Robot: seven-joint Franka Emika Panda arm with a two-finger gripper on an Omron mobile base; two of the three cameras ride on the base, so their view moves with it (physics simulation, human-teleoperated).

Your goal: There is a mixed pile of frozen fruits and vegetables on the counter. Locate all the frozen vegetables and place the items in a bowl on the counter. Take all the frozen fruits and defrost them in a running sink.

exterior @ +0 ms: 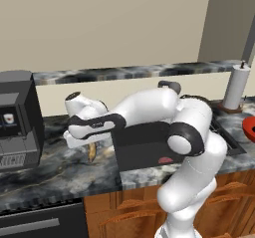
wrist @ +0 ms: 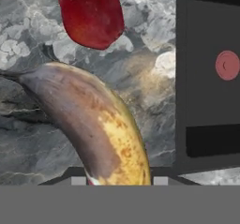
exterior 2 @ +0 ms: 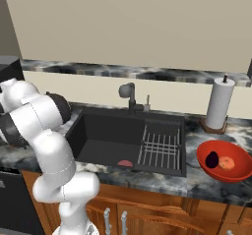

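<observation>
banana (wrist: 101,124) on counter (wrist: 28,138), left of sink (wrist: 206,78)

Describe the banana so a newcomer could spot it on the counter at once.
Start at the dark sink and go to the marbled counter on the coffee machine's side. The banana lies there under the hand: long, curved, yellow-brown, unlike the round red fruit beside it.
</observation>
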